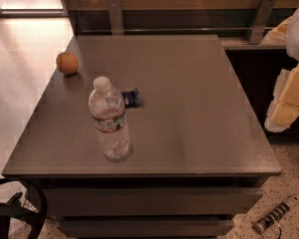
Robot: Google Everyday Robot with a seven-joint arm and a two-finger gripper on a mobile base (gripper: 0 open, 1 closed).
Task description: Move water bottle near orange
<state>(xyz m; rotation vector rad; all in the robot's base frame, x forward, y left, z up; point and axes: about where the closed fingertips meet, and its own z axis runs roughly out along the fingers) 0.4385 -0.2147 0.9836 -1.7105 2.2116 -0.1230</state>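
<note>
The water bottle (108, 118) stands upright on the grey table (189, 108), toward the front left. It is clear and ribbed, with a white cap and a red-and-white label band. The orange (67, 62) sits near the table's left edge, farther back than the bottle and well apart from it. My gripper (289, 96) shows as white and yellow parts at the right edge of the view, raised beside the table's right side, far from the bottle and holding nothing that I can see.
A small dark snack wrapper (131, 98) lies just behind and right of the bottle. A low wall with metal brackets (115, 15) backs the table. A power strip (278, 214) lies on the floor at the front right, and a black curved frame, like part of a chair, stands at the front left.
</note>
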